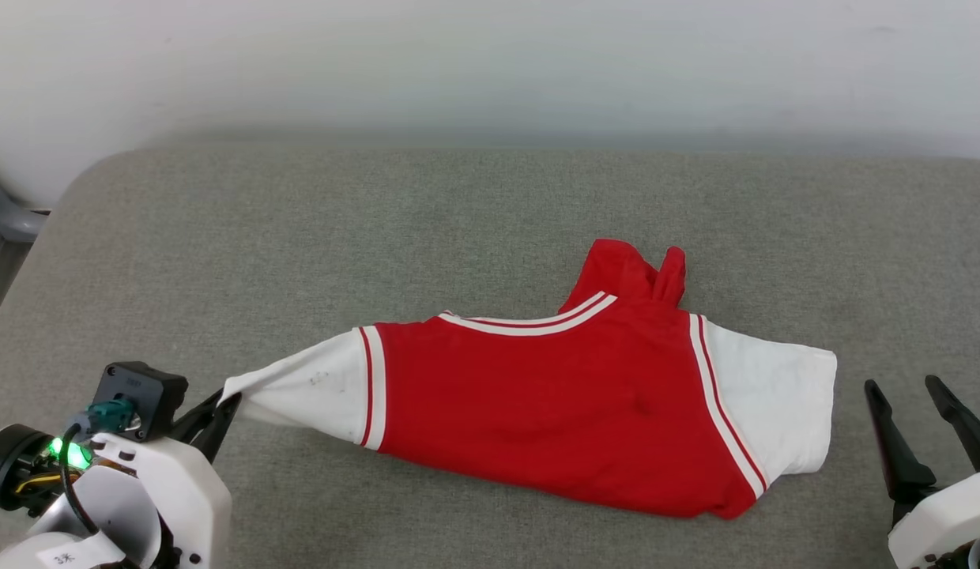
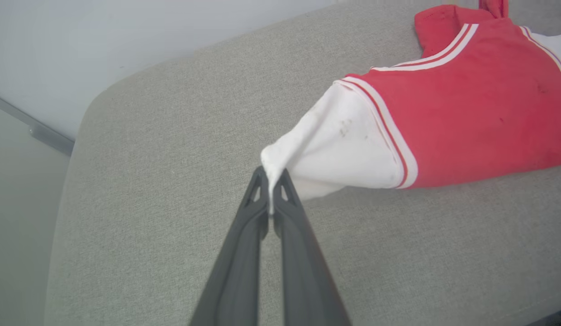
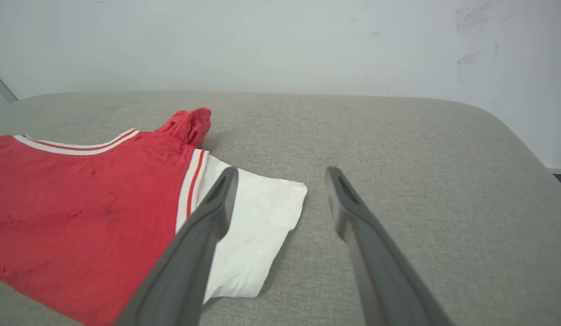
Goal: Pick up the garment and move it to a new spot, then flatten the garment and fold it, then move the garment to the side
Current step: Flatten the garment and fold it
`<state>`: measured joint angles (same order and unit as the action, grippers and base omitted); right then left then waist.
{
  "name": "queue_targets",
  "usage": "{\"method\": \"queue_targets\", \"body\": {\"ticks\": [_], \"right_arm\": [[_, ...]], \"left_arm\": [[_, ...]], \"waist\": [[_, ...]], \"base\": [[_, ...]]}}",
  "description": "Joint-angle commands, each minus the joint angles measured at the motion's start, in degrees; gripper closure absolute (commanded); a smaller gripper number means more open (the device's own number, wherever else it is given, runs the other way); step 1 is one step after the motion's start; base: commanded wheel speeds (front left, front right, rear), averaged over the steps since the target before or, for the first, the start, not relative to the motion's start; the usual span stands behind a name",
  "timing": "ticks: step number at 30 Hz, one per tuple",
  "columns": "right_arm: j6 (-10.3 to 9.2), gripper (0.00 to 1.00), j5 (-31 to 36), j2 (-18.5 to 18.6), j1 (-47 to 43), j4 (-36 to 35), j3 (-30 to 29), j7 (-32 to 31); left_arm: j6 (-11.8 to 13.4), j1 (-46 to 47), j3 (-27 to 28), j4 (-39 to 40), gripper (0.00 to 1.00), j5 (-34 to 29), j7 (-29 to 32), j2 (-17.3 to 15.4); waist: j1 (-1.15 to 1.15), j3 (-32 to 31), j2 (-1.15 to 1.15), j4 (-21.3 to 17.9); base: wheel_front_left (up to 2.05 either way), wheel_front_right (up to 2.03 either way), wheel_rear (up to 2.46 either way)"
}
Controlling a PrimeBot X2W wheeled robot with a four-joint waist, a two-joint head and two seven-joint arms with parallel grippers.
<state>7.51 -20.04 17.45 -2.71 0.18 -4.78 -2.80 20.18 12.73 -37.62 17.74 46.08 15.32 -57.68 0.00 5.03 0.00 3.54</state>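
The left pincer [image 1: 221, 403] sits at the lower left of the head view, its two dark fingers pressed together on the tip of the shirt's white left sleeve [image 1: 308, 387]. In the left wrist view the pincer [image 2: 272, 174] has a thin fold of white cloth caught between its fingertips, and the sleeve [image 2: 339, 145] is drawn out from the red body into a narrow cone that ends at that grip. A green light [image 1: 67, 452] glows on the arm just behind this pincer.

The right pincer [image 1: 902, 386] stands at the lower right of the head view with its fingers spread wide and nothing between them. It is just beside the shirt's right sleeve [image 1: 774, 403] but apart from it. In the right wrist view the pincer [image 3: 281, 172] points over the grey cover, and its left finger crosses in front of the white sleeve [image 3: 253, 235], which lies flat.

The shirt [image 1: 553, 411] lies across the middle of the worktop [image 1: 379, 237], nearer the robot than the far edge, with its red body between the two white sleeves. Red-and-white striped trim runs along each sleeve seam and the collar [image 1: 537, 320]. Behind the collar a bunch of red cloth [image 1: 632, 273] stands up, crumpled. The lower hem slants and the red body shows soft wrinkles [image 3: 81, 203].

The worktop is covered in grey woven fabric with rounded corners [image 2: 172, 158]. Behind it rises a pale wall [image 1: 490, 63].
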Motion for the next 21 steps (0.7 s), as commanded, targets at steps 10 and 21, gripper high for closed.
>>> {"method": "queue_targets", "body": {"ticks": [10, 21], "right_arm": [[-0.04, 0.0, 0.3, 0.4, 3.9, -1.4, 1.3, 0.2], [-0.04, 0.0, -0.1, 0.6, 10.3, -0.7, 3.0, 2.7]], "left_arm": [[-3.3, 9.1, -0.5, -0.3, 1.0, -5.0, -0.4, 3.1], [-13.3, 31.6, -3.5, -14.2, 1.0, -12.4, 3.7, 11.0]], "waist": [[0.0, 5.0, 0.0, -3.8], [0.0, 15.8, 0.0, -11.2]], "base": [[0.0, 0.0, 0.0], [0.0, 0.0, 0.0]]}}
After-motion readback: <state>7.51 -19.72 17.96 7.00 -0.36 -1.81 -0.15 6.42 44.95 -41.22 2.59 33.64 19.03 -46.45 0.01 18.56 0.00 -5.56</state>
